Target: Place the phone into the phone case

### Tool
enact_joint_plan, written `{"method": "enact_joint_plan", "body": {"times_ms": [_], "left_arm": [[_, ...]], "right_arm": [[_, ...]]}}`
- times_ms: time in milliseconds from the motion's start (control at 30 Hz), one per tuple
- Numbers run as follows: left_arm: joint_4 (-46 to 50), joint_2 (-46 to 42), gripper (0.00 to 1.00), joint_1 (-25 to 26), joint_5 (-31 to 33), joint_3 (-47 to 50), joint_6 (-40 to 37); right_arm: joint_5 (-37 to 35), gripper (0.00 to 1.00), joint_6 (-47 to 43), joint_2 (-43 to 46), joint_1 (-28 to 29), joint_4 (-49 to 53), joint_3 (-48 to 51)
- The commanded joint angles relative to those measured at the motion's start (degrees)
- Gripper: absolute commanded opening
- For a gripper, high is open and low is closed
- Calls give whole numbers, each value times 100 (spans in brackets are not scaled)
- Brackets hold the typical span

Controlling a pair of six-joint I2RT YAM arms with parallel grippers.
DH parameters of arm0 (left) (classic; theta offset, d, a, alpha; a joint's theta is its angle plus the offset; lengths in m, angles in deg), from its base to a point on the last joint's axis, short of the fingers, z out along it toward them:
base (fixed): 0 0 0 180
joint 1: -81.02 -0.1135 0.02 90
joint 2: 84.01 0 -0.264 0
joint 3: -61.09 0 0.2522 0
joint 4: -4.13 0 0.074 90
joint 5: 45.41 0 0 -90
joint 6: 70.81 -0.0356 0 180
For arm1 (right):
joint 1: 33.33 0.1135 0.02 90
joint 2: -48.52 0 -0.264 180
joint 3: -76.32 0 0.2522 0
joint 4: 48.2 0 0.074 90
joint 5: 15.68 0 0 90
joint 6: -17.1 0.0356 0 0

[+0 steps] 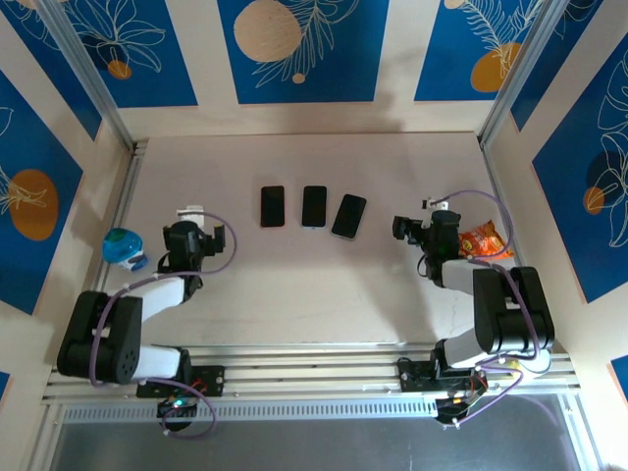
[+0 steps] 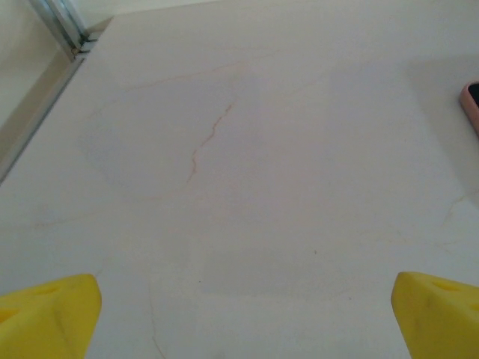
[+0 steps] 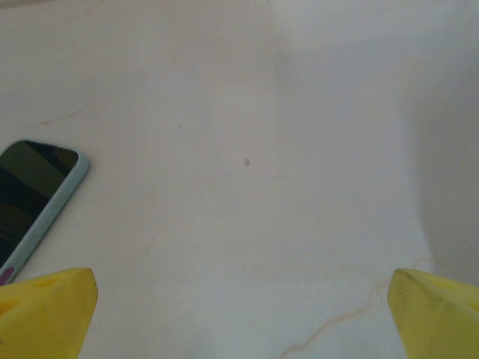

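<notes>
**A:** Left to right?

**B:** Left tool (image 2: 241, 318): jaws wide apart, empty. Then three dark slabs in a row mid-tabletop (image 1: 324, 285), nearer the far edge: left slab (image 1: 272, 206), middle slab (image 1: 313, 206), right slab (image 1: 348, 216) (which is the phone and which the case, I can't tell). Right tool (image 3: 241, 314): spread, empty. Two tools.

**A:** Handling?

**B:** Likely stiff, thin, light and slick. Pinch across the long edges.

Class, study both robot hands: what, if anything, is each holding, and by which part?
Nothing is held. The left hand and right hand are both open above bare table; the three dark phone-like items lie untouched.
</notes>
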Motion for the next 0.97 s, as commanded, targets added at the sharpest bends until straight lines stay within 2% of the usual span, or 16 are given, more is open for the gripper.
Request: {"method": "enact_joint_plan", "body": {"times_ms": [0, 33, 100, 167, 333, 533, 933], "left_arm": [[-1651, 466, 99, -141, -351, 274, -253], [-1993, 696, 99, -142, -430, 358, -275], [-2750, 1239, 99, -142, -506, 429, -379], [-2035, 991, 99, -184, -739, 299, -316], [-2195, 1139, 100, -203, -783, 240, -350], [-2220, 1117, 100, -208, -521, 272, -270], [-2215, 1119, 100, -203, -519, 263, -259]], "right_arm": [[297, 99, -153, -199, -56, -1257, 333], [349, 99, -151, -253, -83, -1492, 432], [494, 99, -110, -226, -154, -1348, 400], [585, 99, -126, -244, -170, -1281, 350], [352, 99, -223, -279, -38, -1231, 295], [372, 99, -214, -269, -50, -1220, 296], [408, 99, -253, -269, -34, -1231, 297]]}}
